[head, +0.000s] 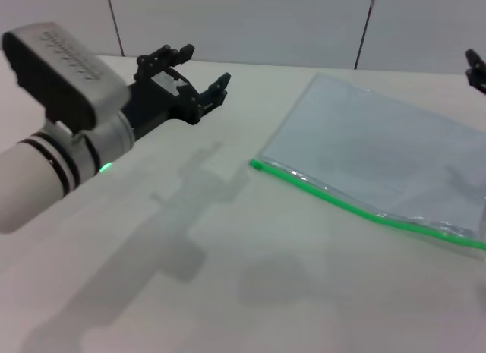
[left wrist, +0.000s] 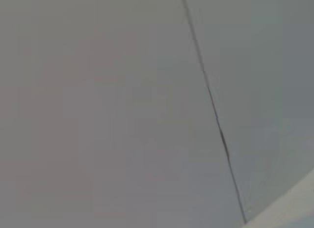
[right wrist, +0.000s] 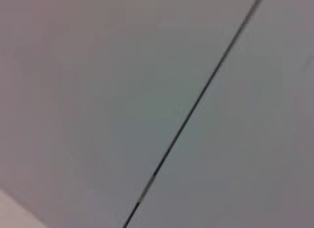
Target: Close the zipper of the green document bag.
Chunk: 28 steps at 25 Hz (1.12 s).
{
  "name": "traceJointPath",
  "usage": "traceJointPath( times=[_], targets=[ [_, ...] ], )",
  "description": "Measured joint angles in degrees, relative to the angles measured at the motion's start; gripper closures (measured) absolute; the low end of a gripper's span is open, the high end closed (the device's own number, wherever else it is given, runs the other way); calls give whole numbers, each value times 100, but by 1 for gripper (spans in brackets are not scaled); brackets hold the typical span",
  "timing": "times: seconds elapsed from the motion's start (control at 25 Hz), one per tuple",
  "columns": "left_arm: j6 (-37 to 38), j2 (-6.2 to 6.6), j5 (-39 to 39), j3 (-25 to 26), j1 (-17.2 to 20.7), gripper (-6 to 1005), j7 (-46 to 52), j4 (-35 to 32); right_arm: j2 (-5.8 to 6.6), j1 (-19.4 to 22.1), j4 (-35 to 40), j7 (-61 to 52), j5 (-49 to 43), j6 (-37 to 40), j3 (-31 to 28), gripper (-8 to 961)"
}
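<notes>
Green document bag [head: 380, 159] flat on tabletop [head: 228, 292], right of centre; zipper [head: 357, 209] along near long edge. Likely light, thin, floppy, slick; probably slides unless pinned. Best hold: slider tab, not discernible here. Left gripper [head: 199, 74] raised well left of bag, jaws open, empty. Right gripper [head: 476, 68] barely visible at far right edge; jaw state untellable. No readable writing.
</notes>
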State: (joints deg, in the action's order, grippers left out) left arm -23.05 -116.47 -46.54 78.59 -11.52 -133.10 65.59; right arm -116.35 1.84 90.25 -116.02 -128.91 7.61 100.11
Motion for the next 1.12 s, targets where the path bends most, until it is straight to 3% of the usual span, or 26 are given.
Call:
traceJointPath(
  times=[0.04, 0.16, 0.32, 0.48, 0.64, 1.12],
  targets=[
    [-145, -11, 234, 77, -35, 370, -148, -136, -3, -80, -345, -38, 18, -692, 279, 122],
    [-508, -24, 1392, 166, -295, 299, -844, -715, 5, -482, -1563, -620, 112, -2943, 1020, 124],
    [-1168, -25, 2750, 170, -577, 305, -1661, -1499, 19, -1115, -3042, -1987, 169, -4529, 1380, 126],
    [-1814, -36, 3698, 126, -731, 307, -2338, -2080, 16, -1720, -4305, -3420, 174, -5156, 1514, 129],
    [-2179, -38, 4045, 107, -957, 307, -2446, -2638, -14, -2131, -5212, -4154, 183, -6014, 1860, 130],
    [-2336, -31, 4106, 23, -1087, 307, -2406, -3014, -28, -2886, -5940, -4236, 1268, -6185, 2574, 136]
  ],
)
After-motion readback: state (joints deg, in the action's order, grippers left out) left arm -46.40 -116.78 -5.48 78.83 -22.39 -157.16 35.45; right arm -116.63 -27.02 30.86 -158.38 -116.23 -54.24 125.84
